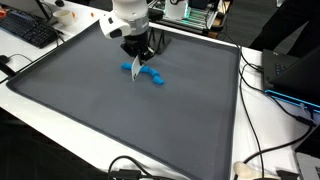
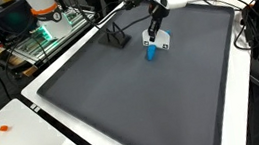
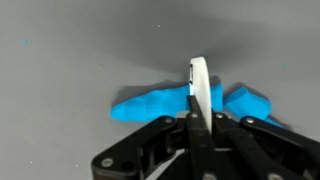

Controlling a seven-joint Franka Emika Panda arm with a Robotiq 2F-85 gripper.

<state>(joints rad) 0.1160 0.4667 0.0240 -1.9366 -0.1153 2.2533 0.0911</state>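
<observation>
My gripper (image 3: 200,120) is shut on a thin white flat piece (image 3: 199,82), held edge-on between the fingers. Right under it a bright blue irregular object (image 3: 150,103) lies on the grey mat (image 3: 70,60). The white piece reaches down to the blue object; I cannot tell whether they touch. In both exterior views the gripper (image 1: 137,60) (image 2: 154,34) hangs over the far middle of the mat with the white piece (image 1: 136,69) (image 2: 160,41) in it, and the blue object (image 1: 150,76) (image 2: 151,52) lies just below.
The grey mat (image 1: 120,120) covers a white table. A keyboard (image 1: 25,28) lies at one corner. Cables (image 1: 262,75) run along one side. A small black stand (image 2: 115,39) sits on the mat near the gripper. A small orange thing (image 2: 4,127) lies on the table's edge.
</observation>
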